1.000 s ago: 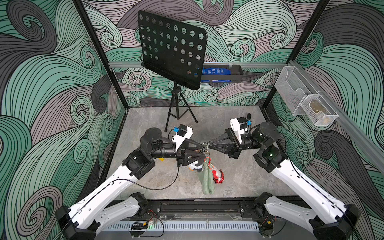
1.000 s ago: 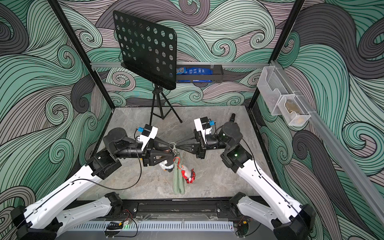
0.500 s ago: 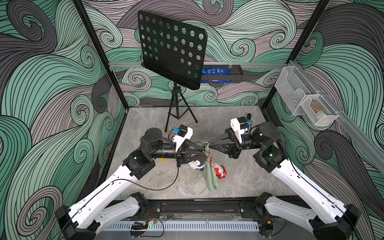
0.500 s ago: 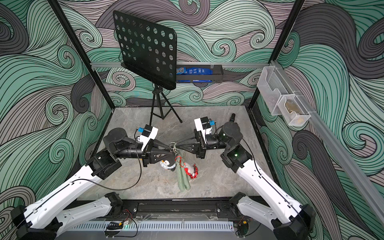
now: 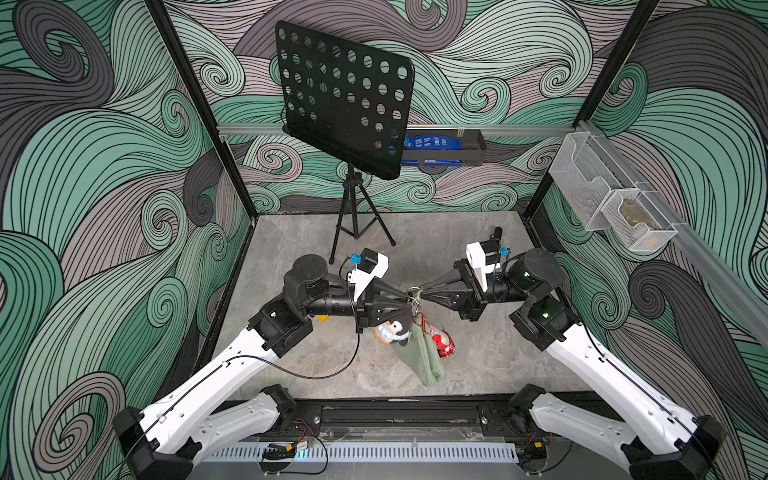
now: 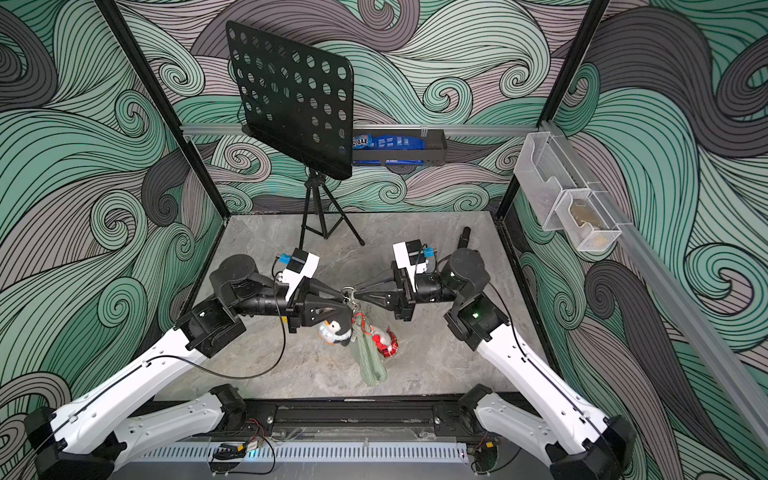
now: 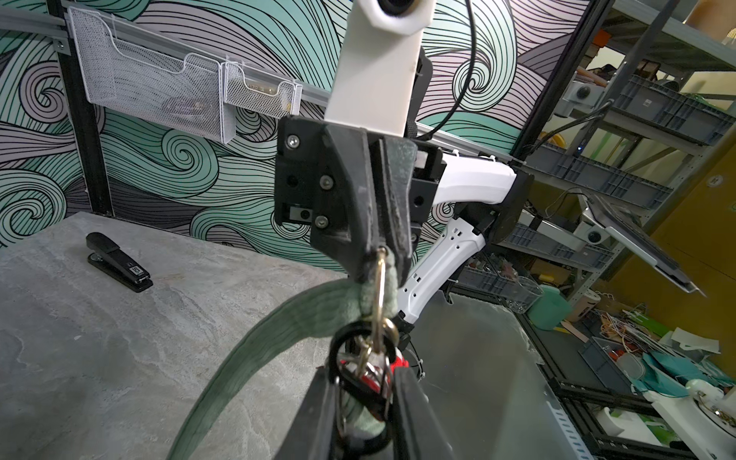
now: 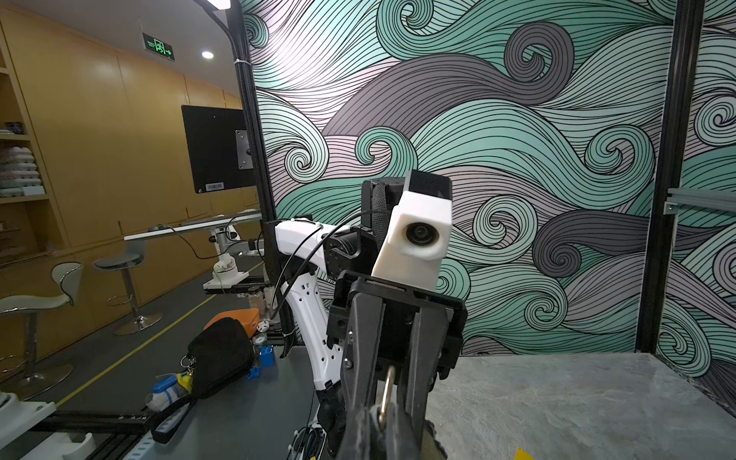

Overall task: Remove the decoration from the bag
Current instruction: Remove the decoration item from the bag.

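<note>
In front of the music stand (image 5: pixel 345 95), the bag (image 5: pixel 419 357) hangs by its metal ring (image 7: pixel 381 278) from the right gripper (image 5: pixel 420 291), whose jaws are closed on it. The left gripper (image 5: pixel 410 296) squeezes the charm clasps (image 7: pixel 363 356).

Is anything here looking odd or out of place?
The green bag dangles bunched, hung by its metal ring in the right claw, while the left claw pinches a black clip just below. A black stapler lies alone on the table, seemingly unrelated.
</note>
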Action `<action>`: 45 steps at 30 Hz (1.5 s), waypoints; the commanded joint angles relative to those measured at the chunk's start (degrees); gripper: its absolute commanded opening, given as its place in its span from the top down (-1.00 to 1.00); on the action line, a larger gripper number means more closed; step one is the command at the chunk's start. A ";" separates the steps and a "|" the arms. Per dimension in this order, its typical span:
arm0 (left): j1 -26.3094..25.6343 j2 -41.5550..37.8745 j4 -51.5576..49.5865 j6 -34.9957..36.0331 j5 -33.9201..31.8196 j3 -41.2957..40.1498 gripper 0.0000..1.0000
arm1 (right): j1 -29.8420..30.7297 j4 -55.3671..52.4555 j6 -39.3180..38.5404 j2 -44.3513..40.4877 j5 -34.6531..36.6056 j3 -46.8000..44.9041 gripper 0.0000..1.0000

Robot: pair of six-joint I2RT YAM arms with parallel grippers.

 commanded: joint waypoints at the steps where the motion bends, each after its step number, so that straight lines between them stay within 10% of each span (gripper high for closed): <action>1: 0.10 1.05 -1.47 -0.81 -2.58 2.04 0.96 | 0.39 4.50 -0.97 -2.23 -1.85 -0.44 1.00; 12: 0.12 0.05 0.86 -1.62 -2.18 1.20 0.16 | 0.39 3.87 -1.61 -1.87 -1.87 -0.34 1.00; 23: 0.06 -0.63 0.87 -1.47 -1.65 1.10 0.62 | 0.30 3.64 -1.51 -1.58 -2.52 -0.04 1.00; 45: 0.11 1.57 -1.56 -2.31 -4.21 3.65 0.91 | 0.43 4.12 -1.15 -0.22 -6.13 -0.40 1.00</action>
